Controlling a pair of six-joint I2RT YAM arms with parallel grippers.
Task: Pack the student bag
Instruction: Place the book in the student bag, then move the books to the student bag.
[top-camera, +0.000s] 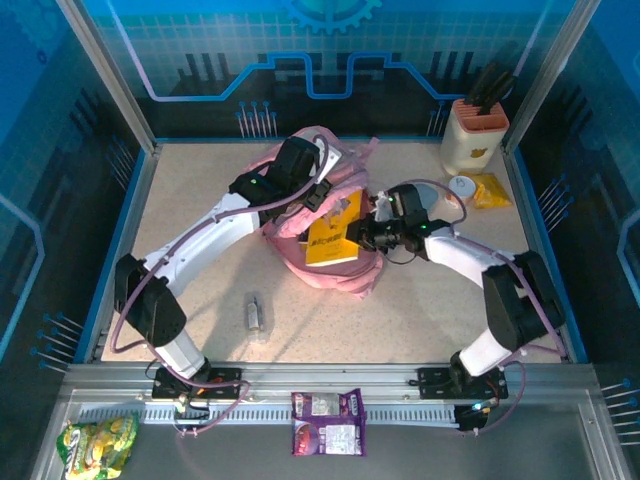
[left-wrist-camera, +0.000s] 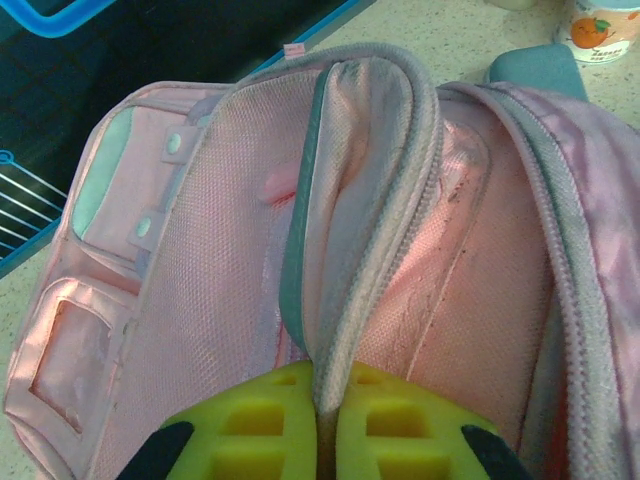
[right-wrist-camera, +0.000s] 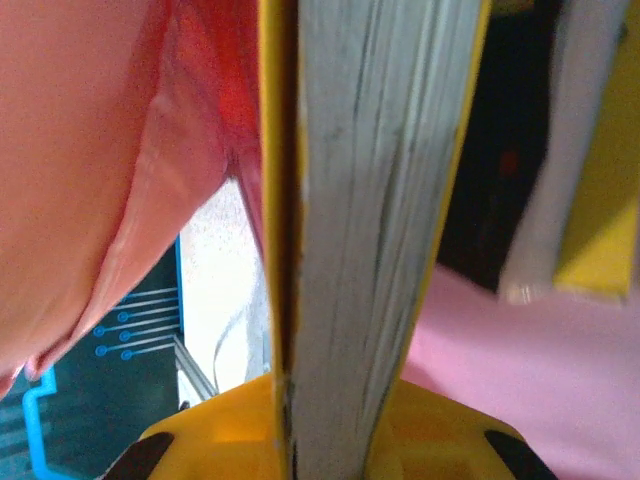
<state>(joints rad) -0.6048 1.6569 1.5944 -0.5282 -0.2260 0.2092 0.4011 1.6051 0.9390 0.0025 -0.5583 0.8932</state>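
The student bag (top-camera: 330, 265), a big pink backpack, lies in the middle of the table with its main compartment open. My left gripper (top-camera: 318, 196) is shut on the bag's zipper rim (left-wrist-camera: 365, 270), holding the opening up; its lime fingers (left-wrist-camera: 260, 420) pinch the rim from both sides. A yellow-covered book (top-camera: 335, 232) stands in the bag's mouth. My right gripper (top-camera: 368, 236) is shut on that book. In the right wrist view the book's grey page edge (right-wrist-camera: 375, 200) runs up between the yellow fingers (right-wrist-camera: 220, 430), with pink fabric (right-wrist-camera: 90, 170) to its left.
A cream holder with dark handles (top-camera: 473, 135) stands at the back right, with a small white cup (top-camera: 462, 186) and a yellow packet (top-camera: 491, 190) beside it. A small clear object (top-camera: 256, 315) lies front left. A purple packet (top-camera: 328, 422) and a green packet (top-camera: 98, 443) lie on the front ledge.
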